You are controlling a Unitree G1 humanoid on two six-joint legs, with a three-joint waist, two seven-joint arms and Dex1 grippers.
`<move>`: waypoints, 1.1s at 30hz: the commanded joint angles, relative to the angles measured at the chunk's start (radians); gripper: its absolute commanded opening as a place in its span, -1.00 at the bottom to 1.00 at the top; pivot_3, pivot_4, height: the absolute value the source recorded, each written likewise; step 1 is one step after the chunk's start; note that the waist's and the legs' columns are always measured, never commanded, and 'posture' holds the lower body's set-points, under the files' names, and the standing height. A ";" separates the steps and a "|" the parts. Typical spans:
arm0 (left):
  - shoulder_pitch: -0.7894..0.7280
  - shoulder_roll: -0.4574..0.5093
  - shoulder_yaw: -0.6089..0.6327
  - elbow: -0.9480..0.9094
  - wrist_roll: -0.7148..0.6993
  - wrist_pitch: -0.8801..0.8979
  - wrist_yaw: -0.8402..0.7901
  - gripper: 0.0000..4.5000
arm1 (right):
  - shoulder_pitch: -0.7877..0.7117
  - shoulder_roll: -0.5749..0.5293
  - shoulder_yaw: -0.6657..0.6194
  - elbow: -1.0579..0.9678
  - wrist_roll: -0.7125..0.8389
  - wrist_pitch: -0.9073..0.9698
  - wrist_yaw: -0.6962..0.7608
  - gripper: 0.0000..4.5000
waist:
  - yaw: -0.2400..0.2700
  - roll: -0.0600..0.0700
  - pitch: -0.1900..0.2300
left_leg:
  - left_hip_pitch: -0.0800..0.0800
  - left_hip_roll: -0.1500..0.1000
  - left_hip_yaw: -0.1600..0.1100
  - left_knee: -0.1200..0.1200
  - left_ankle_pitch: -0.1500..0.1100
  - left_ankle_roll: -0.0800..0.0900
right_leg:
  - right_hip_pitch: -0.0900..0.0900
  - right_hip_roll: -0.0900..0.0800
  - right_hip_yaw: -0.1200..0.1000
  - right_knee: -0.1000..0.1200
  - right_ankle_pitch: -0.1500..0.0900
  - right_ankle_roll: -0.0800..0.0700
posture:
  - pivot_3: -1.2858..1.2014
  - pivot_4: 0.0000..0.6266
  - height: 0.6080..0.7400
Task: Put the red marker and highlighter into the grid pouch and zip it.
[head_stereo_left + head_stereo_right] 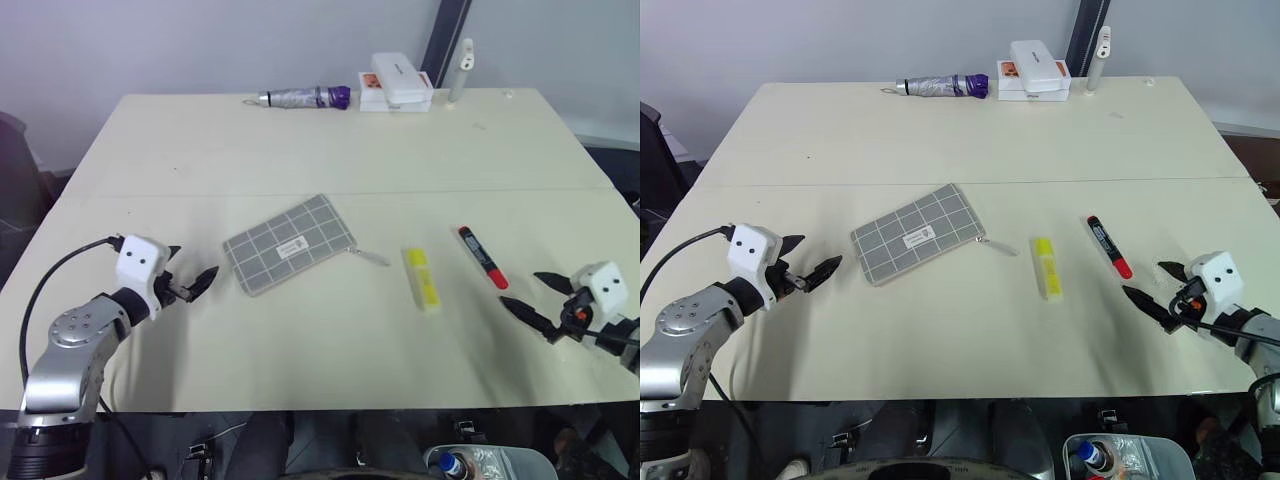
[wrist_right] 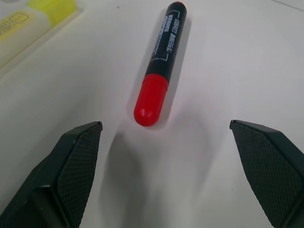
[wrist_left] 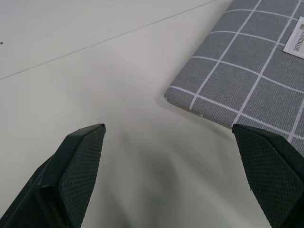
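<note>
The right gripper (image 1: 540,305) hovers low over the table (image 1: 300,150) at the near right, with its two black fingers spread wide and nothing between them. Just beyond it, a little to the left and farther away, lies the red marker (image 1: 482,257). In the right wrist view the marker's red end points back toward the claw, and its long axis runs away from the claw, almost in line with the fingers. I judge that a grasp will need the claw only to come forward along the body, not to turn.

Left of the marker, apart from it, lies the highlighter (image 1: 421,278), roughly parallel to it. The right arm is clearly the nearer one for both pens.

The left gripper (image 1: 190,284) is also wide and empty, at the near left. It points at the near left corner of the grid pouch (image 1: 290,243), just beside it but not touching. The pouch lies flat, its zipper pull (image 1: 372,257) at the right end.
</note>
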 commanded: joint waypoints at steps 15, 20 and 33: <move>-0.003 0.002 0.022 -0.028 -0.009 -0.007 0.001 1.00 | -0.042 0.001 0.009 -0.408 0.074 0.327 -0.163 0.99 | 0.000 0.000 0.000 | 0.000 0.000 0.000 0.000 0.000 0.000 | 0.000 0.000 0.000 0.000 0.000 0.000 | 0.03 -0.52 1.00; 0.005 0.002 0.026 -0.027 -0.005 -0.010 0.006 1.00 | -0.063 0.000 0.017 -0.452 0.081 0.385 -0.184 0.99 | 0.002 0.000 0.000 | 0.000 0.000 0.000 0.000 0.000 0.000 | 0.000 0.000 0.000 0.000 0.000 0.000 | 0.03 -0.52 1.00; 0.020 0.011 0.026 -0.017 0.018 -0.059 0.000 1.00 | -0.109 0.002 0.052 -0.464 0.085 0.415 -0.186 0.99 | 0.001 0.000 0.000 | 0.000 0.000 0.000 0.000 0.000 0.000 | 0.000 0.000 0.000 0.000 0.000 0.000 | 0.03 -0.52 1.00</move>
